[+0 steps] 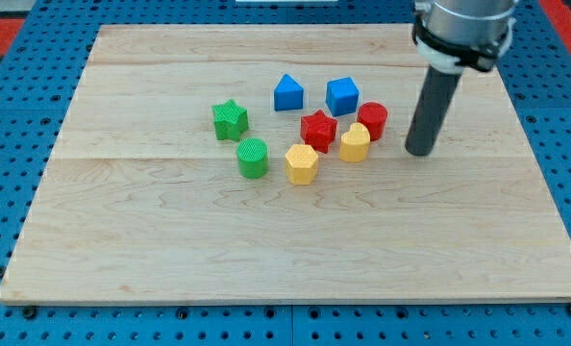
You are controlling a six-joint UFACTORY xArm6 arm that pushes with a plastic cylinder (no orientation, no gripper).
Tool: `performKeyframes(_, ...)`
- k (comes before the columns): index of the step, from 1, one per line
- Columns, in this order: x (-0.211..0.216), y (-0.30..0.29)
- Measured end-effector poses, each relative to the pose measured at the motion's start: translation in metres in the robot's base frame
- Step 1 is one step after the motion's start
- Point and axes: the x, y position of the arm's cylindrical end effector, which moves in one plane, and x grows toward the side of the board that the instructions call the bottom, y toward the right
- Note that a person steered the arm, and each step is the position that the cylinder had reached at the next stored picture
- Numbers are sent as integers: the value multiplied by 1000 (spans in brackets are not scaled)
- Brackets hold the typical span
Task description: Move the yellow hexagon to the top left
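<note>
The yellow hexagon (302, 163) lies near the board's middle, just right of a green cylinder (252, 158). A second yellow block (354, 143), rounded in shape, lies to its upper right, touching a red star (318, 128). My tip (419, 151) rests on the board at the view's right, about a block's width right of the second yellow block and well right of the yellow hexagon. It touches no block.
A red cylinder (373, 119) sits beside the red star. A blue house-shaped block (287, 93) and a blue cube (342, 95) lie above them. A green star (230, 119) lies to the left. The wooden board (122, 240) sits on a blue pegboard.
</note>
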Motion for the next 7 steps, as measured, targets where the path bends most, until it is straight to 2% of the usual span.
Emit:
performKeyframes(1, 18, -17)
performKeyframes(5, 19, -22)
performKeyframes(7, 6, -42)
